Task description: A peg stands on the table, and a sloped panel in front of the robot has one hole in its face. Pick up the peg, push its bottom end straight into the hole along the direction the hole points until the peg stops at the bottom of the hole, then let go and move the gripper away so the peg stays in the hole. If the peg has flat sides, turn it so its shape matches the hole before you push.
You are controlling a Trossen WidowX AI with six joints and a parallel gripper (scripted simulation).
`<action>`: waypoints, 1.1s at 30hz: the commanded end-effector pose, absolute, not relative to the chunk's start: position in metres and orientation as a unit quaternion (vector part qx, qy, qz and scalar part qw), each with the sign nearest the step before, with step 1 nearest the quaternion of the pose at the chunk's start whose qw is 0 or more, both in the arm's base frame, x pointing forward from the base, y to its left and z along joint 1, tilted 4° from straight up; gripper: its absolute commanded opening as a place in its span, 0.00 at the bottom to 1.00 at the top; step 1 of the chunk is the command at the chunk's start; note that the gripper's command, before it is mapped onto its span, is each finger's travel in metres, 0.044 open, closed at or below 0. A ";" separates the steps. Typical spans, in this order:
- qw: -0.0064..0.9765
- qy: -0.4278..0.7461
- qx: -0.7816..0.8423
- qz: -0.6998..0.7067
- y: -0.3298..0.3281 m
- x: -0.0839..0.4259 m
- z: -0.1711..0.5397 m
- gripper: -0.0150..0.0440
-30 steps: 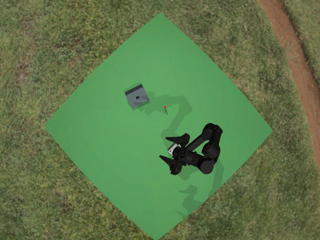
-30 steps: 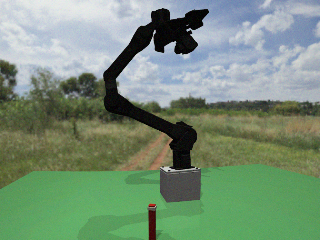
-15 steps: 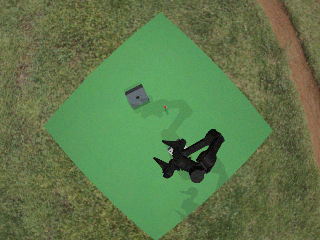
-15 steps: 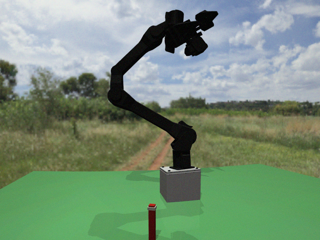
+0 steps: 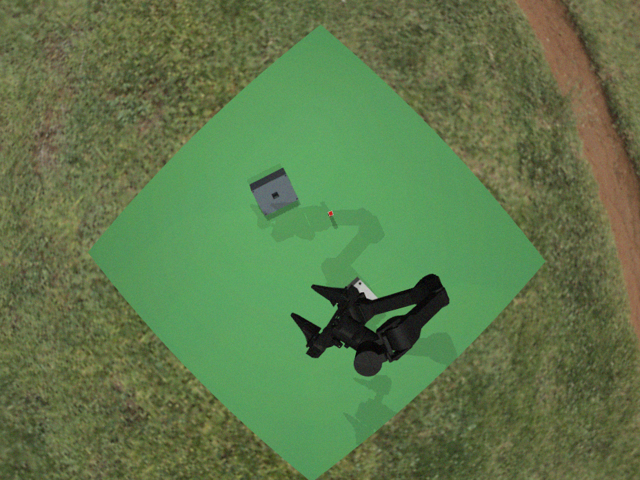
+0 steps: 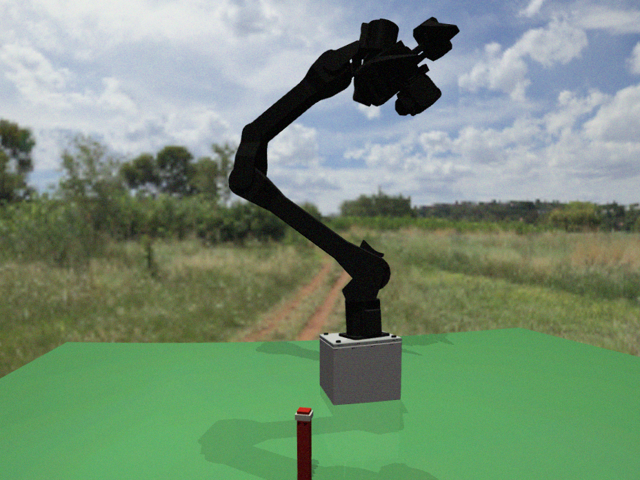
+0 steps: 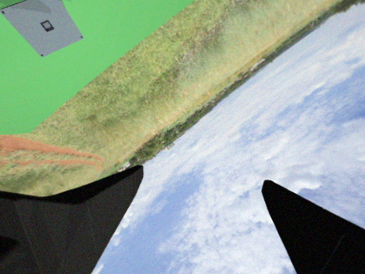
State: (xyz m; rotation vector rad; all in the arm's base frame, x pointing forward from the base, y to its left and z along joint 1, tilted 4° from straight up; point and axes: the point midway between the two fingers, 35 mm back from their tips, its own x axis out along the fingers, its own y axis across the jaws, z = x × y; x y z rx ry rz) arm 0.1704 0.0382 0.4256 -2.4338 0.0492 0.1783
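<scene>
A red square peg (image 5: 330,213) (image 6: 304,447) with a white band near its top stands upright on the green table; its lower end is cut off in the exterior view. The grey sloped panel (image 5: 263,198) (image 7: 29,29) has one square, dark-edged hole (image 5: 274,195) (image 7: 47,26) in its face. In the top view it lies to the upper left of the peg. My gripper (image 5: 301,299) (image 7: 200,178) is open and empty, high in the air, far from the peg and the panel. In the wrist view sky shows between its fingers, and the peg is not in view.
The green table (image 5: 320,103) (image 6: 103,392) is a square surrounded by grass. The arm's grey base box (image 6: 361,374) stands on it, mostly hidden under the arm in the top view. Arm shadows fall around the peg and the panel's lower edge.
</scene>
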 end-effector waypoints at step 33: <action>0.516 0.212 -0.821 0.122 0.047 0.252 0.351 1.00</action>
